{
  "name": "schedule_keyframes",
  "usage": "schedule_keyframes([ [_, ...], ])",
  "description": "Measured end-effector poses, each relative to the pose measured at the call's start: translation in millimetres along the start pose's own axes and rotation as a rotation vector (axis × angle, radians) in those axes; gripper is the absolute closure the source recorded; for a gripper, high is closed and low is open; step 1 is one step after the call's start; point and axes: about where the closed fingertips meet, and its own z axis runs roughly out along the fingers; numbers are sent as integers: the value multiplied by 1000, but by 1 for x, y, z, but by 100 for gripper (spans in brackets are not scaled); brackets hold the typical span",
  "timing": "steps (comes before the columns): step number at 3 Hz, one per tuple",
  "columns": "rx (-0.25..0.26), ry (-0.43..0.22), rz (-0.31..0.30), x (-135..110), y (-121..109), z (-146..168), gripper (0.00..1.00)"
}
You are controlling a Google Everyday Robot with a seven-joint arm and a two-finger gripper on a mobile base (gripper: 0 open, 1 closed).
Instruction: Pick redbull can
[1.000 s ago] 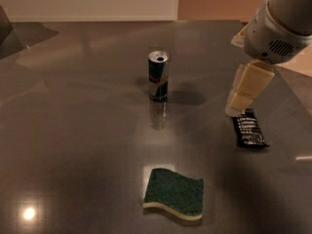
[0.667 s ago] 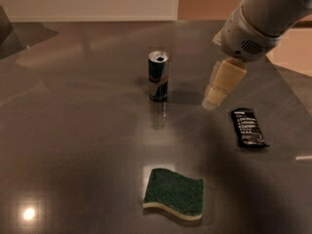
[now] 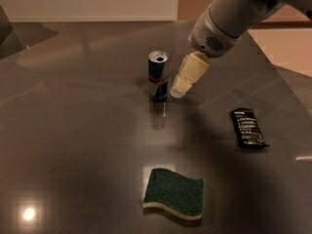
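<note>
The redbull can [image 3: 158, 75] stands upright on the dark table [image 3: 73, 130], a slim blue and silver can with a silver top. My gripper [image 3: 181, 84] reaches down from the upper right on a grey arm. Its cream fingertips hang just right of the can, close to its side, well above the table.
A flat black wrapper [image 3: 248, 127] lies on the table to the right. A green sponge with a yellow base [image 3: 174, 192] lies near the front. The table's right edge runs diagonally at the upper right, with a light floor beyond it.
My gripper has moved left from above the black wrapper to just beside the can. The can, wrapper and sponge have not moved.
</note>
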Motion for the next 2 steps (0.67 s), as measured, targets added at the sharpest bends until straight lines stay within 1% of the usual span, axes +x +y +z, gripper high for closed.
schedule_keyframes([
  [1,-12,-41,19,-19,-10,20,0],
  [2,-15,-63,22,-30,-16,38,0],
])
